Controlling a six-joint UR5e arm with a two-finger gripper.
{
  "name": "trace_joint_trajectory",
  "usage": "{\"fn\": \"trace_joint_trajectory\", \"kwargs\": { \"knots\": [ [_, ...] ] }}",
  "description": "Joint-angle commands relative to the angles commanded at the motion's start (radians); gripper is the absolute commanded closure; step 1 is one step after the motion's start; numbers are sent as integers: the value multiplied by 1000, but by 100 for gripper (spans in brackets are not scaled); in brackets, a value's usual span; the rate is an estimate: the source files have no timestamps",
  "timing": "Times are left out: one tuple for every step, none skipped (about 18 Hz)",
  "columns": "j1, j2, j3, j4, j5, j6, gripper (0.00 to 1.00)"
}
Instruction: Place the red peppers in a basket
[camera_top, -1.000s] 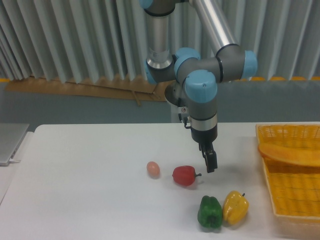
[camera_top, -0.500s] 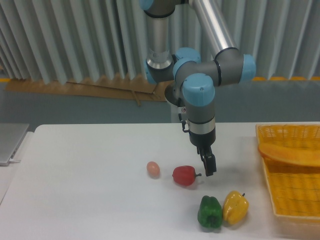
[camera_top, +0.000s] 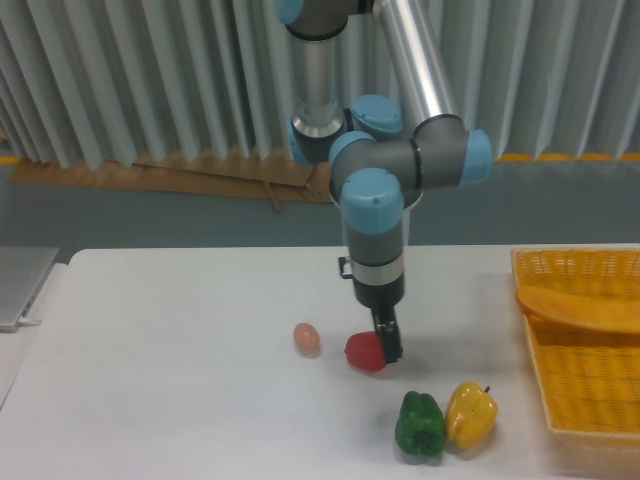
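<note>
The red pepper (camera_top: 363, 352) lies on the white table near the middle front. My gripper (camera_top: 388, 340) hangs straight down over its right side, with the dark fingers (camera_top: 387, 335) covering the pepper's right edge and stem. From this angle I cannot tell whether the fingers are open or shut, or whether they grip the pepper. The yellow-orange woven basket (camera_top: 590, 380) with its broad handle stands at the right edge of the table, well apart from the gripper.
A green pepper (camera_top: 420, 425) and a yellow pepper (camera_top: 471, 413) sit side by side at the front, just right of the gripper. A small pinkish egg-shaped object (camera_top: 306, 338) lies left of the red pepper. A grey laptop (camera_top: 20, 285) lies at the far left.
The gripper has moved left from beside the red pepper to directly over its right side, now covering the stem. The peppers and the egg-shaped object have not moved.
</note>
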Motion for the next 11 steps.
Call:
{"fn": "trace_joint_trajectory", "kwargs": {
  "knots": [
    [-5,-2,-12,2,2,0,0],
    [-5,0,-20,2,2,1,0],
    [-3,3,-35,2,3,2,0],
    [-2,12,-51,3,3,5,0],
    [6,23,-58,2,3,12,0],
    [11,28,-65,0,8,12,0],
    [14,28,-66,0,8,14,0],
    [20,28,-66,2,8,15,0],
    [23,29,-63,2,8,18,0],
    [24,28,-54,3,8,23,0],
    [24,22,-51,5,8,21,0]
  ]
}}
